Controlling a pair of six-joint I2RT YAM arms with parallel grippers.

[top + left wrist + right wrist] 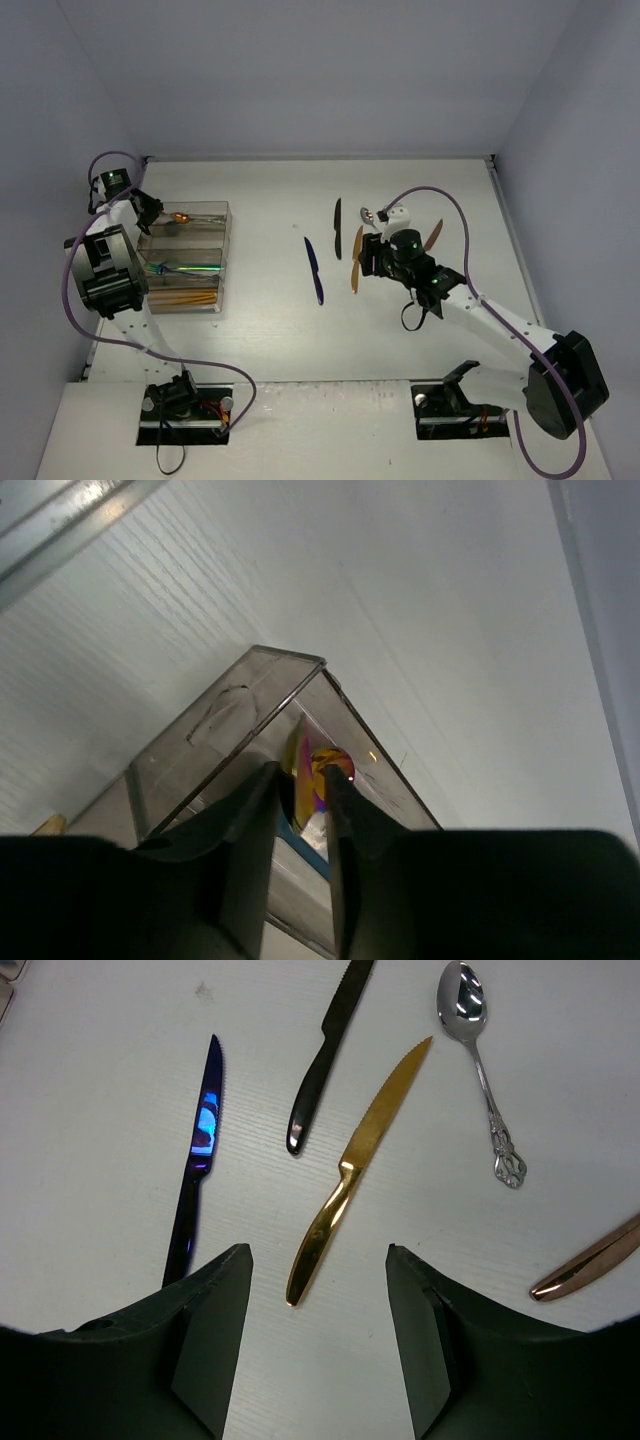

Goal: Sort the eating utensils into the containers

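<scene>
The clear tray [222,212] stands at the left. My left gripper [150,210] is at its far compartment, jaws nearly together on the handle of an iridescent pink-gold spoon [320,765], whose bowl [180,216] lies in that compartment. My right gripper [316,1252] is open well above the table, with the handle end of a gold knife [345,1175] beyond its fingers. Beside it lie a blue knife [198,1165], a black knife [322,1055], a silver spoon [475,1045] and a copper utensil [590,1265].
In the tray, an iridescent fork [185,268] lies in a middle compartment and gold chopsticks [185,297] in the nearest one. The tray wall [220,730] is close ahead in the left wrist view. White walls enclose the table on three sides.
</scene>
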